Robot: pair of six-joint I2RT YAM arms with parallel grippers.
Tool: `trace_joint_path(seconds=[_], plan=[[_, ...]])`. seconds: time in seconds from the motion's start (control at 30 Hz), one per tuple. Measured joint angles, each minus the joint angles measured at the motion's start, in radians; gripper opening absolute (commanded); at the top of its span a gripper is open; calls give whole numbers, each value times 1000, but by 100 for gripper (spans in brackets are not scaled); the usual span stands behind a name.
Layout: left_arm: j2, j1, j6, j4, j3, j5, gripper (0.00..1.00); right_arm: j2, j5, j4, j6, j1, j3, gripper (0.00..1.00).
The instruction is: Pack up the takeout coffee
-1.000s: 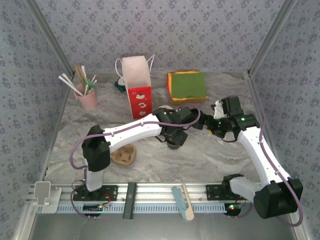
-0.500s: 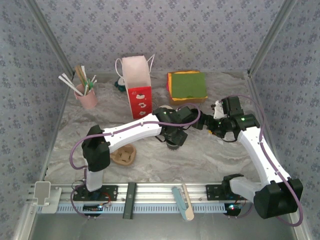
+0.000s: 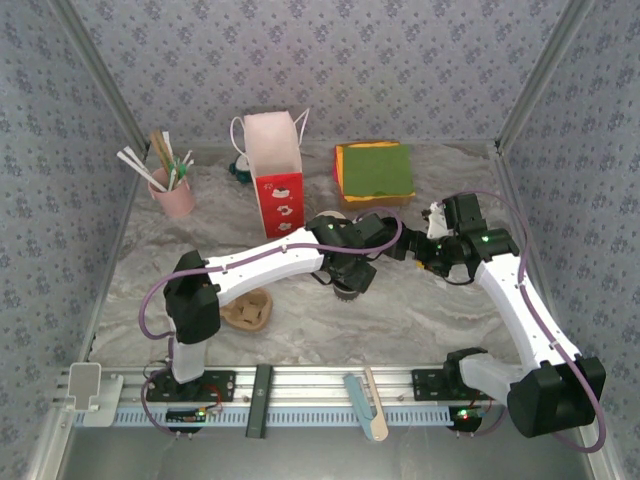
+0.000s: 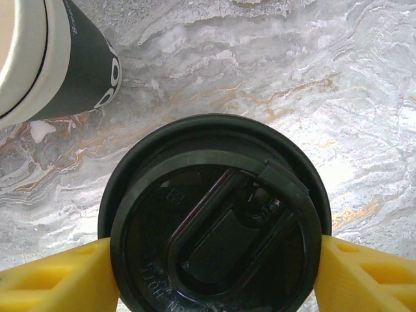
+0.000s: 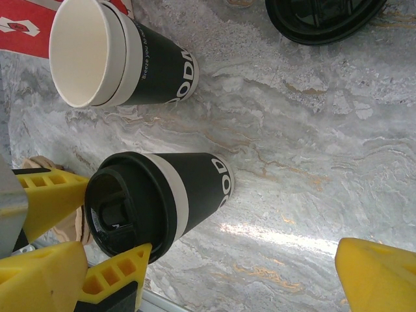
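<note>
Reaching to the middle of the marbled surface in the top view, the left gripper points down while the right gripper hovers just beside it. A pink cup far left holds straws and sticks, and a pink-and-red paper bag stands behind.

From the left wrist, the lidded cup stands upright on the surface. Yellow fingers press both sides of its black lid, with the open cup near but apart.

The right wrist view alone shows the open cup's bare white inside and a loose black lid beyond. The right gripper is spread wide there, holding nothing.
</note>
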Motion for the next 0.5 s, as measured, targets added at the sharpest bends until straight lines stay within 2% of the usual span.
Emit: trace_joint_path(seconds=[0.5], plan=[[0,0,-1,8,-14,3,73,0,0,0,0,0,0,100]])
